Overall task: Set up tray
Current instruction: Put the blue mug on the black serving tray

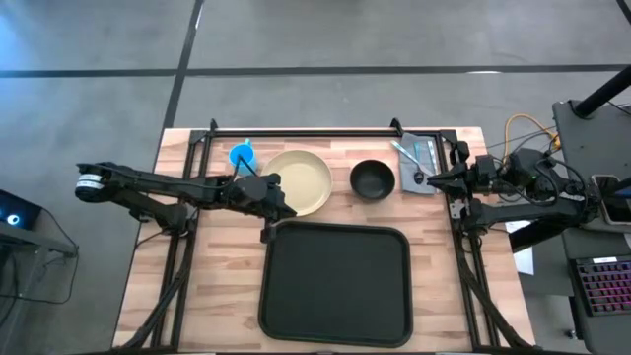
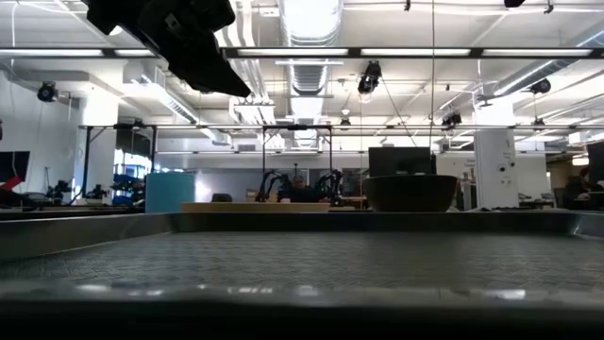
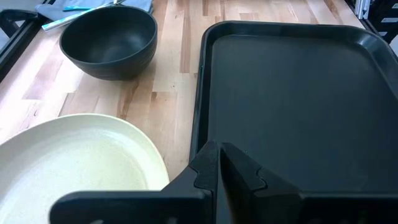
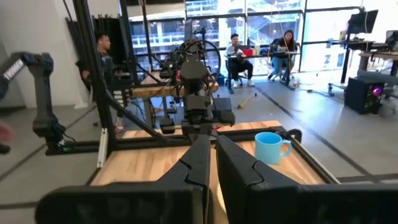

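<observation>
1. Black tray [image 1: 335,281] sits at the near middle of the wooden table [image 1: 212,296] from above. Behind it in a row: blue mug [image 1: 242,155], cream plate [image 1: 299,181], dark bowl [image 1: 373,179], grey napkin [image 1: 419,152] with cutlery on it. Left gripper [image 1: 288,210] hangs over the plate's edge by the tray's far left corner, right gripper [image 1: 422,178] is next to the napkin.
2. Low cam: tray rim fills the foreground, bowl [image 2: 411,193] behind it.
3. Left wrist: fingers [image 3: 208,168] pinched shut, holding nothing, over the spot where plate [image 3: 81,155] meets tray [image 3: 292,93].
4. Right wrist: fingers [image 4: 202,158] closed and empty too, mug [image 4: 270,147] across the table, people in the room behind.
</observation>
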